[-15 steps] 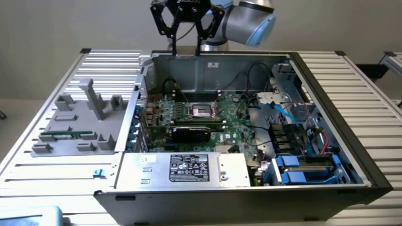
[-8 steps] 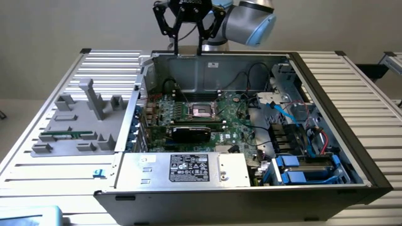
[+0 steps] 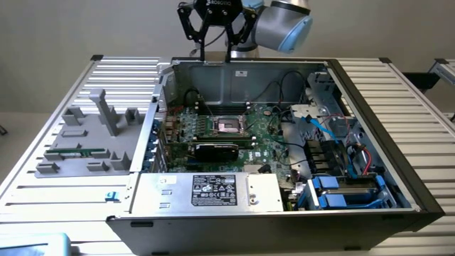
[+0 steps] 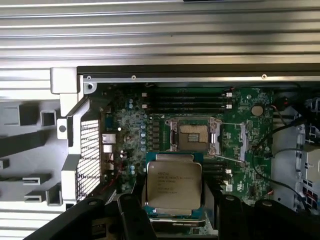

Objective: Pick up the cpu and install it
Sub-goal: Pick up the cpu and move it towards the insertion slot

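One cpu (image 4: 174, 185) sits clamped by its sides in your gripper (image 4: 177, 206): square, pale silver-beige lid, faint print, green rim, above the motherboard (image 4: 240, 150) near the bare socket (image 4: 192, 136).

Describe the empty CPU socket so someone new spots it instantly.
Look inside the open computer case at the green motherboard. Near its middle sits the socket, a square metal frame around a gold-brown contact field. Unlike the long dark memory slots beside it, it is square and empty.
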{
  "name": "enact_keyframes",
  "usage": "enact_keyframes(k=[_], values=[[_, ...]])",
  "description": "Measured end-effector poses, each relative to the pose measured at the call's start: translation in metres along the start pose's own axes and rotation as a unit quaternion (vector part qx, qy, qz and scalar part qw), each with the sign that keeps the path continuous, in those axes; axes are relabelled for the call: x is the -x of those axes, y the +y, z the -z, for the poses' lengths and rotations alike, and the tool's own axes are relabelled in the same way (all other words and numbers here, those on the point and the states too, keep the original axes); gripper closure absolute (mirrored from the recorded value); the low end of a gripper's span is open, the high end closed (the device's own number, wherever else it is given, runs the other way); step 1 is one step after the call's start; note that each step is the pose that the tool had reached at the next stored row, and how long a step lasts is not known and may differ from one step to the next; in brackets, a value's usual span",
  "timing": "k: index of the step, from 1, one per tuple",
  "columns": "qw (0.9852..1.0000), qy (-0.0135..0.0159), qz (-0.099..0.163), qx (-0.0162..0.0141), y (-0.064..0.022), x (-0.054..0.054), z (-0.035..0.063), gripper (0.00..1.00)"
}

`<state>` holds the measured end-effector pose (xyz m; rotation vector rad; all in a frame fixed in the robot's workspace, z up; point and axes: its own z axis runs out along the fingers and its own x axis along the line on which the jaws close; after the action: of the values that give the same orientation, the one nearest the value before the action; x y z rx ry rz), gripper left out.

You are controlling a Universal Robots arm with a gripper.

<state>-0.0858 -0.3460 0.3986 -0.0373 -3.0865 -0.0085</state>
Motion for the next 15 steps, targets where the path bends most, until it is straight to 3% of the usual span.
enact_keyframes(k=[5,10,15], values=[[1.0000,0.0000,-0.002,0.0019,0.0030,0.007,-0.0006,0.45],[1.0000,0.0000,-0.002,0.0024,0.0171,0.010,-0.0006,0.45],[1.0000,0.0001,0.000,0.0049,0.0182,0.021,-0.0002,0.45]])
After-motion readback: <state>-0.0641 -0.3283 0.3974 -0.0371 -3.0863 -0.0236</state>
